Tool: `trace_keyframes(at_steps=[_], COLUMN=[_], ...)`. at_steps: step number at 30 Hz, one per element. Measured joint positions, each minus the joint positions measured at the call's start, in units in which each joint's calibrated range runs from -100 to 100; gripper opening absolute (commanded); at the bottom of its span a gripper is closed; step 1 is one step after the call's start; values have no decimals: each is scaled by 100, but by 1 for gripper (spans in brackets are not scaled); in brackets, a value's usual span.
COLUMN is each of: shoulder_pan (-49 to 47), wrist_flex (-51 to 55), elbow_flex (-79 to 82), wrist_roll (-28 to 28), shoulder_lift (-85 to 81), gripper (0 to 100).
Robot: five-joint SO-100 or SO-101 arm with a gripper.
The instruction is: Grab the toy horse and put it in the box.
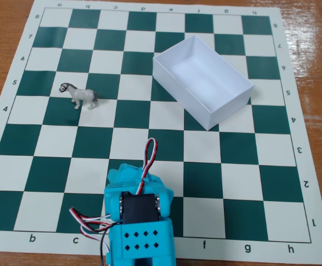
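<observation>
The toy horse point(78, 95) is a small white-grey figurine with a dark mane and tail. It stands upright on the chessboard at the left, its head pointing left. The box point(180, 93) is white, open-topped and empty, and sits at an angle on the upper right of the board. My cyan arm is folded at the bottom centre, and its gripper point(136, 174) points up the board, well short of both the horse and the box. The jaws are hidden under the arm's body, and nothing shows in them.
The green and white chessboard mat point(244, 183) lies on a wooden table point(316, 50). Red, white and black wires point(148, 155) loop up from the arm. The motor housing point(141, 221) fills the bottom centre.
</observation>
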Motion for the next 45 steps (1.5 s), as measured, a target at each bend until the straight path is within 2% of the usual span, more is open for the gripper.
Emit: trace_keyframes(at_steps=[29,32,39,43,45], shoulder_pan=[157,157,-232,-306,-306], wrist_flex=[35,201,403,315,377], elbow_flex=[0,-227,-2031,-3345,-4198], wrist_roll=[-94,-422,-1738,-2441,-2857], shoulder_lift=[0,0,94,1021,1847], gripper=[29,29,29,29,34])
